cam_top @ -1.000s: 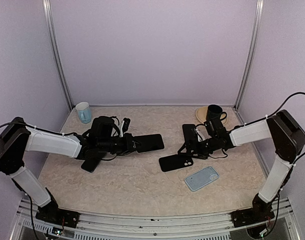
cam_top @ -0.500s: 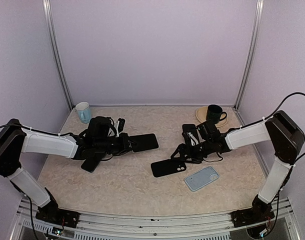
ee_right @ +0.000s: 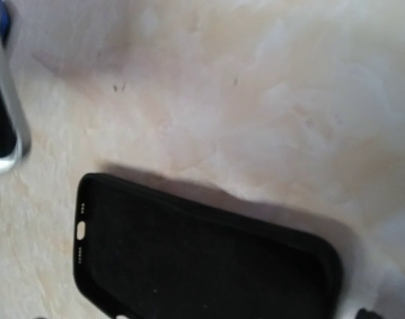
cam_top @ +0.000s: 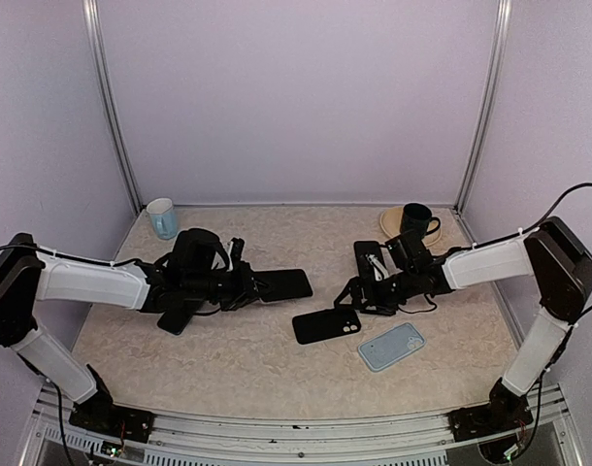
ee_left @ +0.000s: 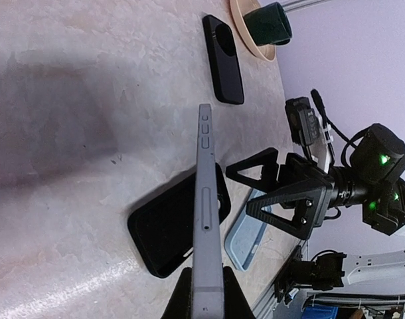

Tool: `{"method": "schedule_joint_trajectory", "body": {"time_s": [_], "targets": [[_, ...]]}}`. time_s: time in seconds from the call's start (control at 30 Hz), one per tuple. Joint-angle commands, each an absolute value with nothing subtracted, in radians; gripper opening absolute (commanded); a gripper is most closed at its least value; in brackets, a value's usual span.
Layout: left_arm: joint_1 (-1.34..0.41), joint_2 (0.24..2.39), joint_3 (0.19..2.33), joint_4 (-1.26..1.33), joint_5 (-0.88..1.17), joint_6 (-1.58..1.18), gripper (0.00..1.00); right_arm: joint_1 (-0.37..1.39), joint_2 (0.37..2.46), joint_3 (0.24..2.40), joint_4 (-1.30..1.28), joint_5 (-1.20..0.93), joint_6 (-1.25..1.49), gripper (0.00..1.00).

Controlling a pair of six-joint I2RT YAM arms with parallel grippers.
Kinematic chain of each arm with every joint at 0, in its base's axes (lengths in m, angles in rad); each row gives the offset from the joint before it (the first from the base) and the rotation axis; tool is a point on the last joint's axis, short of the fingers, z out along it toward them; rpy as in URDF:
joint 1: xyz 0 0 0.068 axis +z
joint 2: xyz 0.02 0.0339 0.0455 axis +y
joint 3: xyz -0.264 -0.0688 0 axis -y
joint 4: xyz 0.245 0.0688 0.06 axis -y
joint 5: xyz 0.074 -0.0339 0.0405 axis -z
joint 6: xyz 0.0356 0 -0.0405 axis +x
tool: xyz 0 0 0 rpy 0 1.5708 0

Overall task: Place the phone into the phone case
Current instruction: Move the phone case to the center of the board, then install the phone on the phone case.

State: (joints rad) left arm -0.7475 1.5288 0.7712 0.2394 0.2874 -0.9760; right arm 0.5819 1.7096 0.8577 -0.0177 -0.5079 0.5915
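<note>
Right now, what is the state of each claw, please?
Left claw: closed, holding the phone by its flat faces.
Right claw: open, holding nothing.

No legible text, label, brand, number or sign in any view. Checked surfaces: the phone, face and side edge, carries nothing readable. The black phone case, at about 6 o'clock from table centre, is unmarked. The light blue case, at about 5 o'clock, shows only faint specks too small to read.
</note>
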Motion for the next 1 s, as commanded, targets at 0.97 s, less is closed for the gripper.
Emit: {"method": "schedule_joint_trajectory", "body": {"time_s": [0.97], "targets": [[-0.877, 1.837, 0.979, 0.397, 0.443, -1.139, 0.0, 0.451, 1.575, 0.765, 0.048, -0.585, 0.614, 1.0]]}}
